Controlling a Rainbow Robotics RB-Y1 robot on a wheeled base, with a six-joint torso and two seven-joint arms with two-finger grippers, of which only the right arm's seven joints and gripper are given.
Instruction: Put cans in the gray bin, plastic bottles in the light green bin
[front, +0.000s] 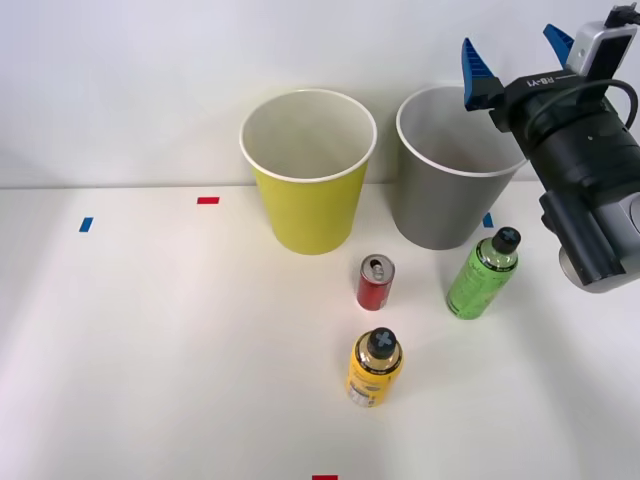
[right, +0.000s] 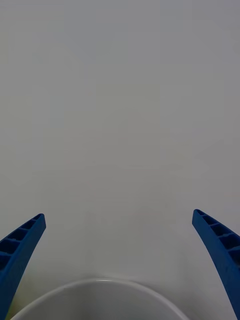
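Can (front: 376, 282) left of green bottle, bins (front: 308, 170) behind.

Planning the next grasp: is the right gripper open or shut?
Open: the right gripper has its blue fingers spread wide, nothing between them, above the gray bin.

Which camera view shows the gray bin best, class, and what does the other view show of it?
The front view: the gray bin shows whole there, with rim, tapered wall and pale inside, beside the light green bin. The right wrist view catches just a curved piece of its white rim between the open right gripper fingers.
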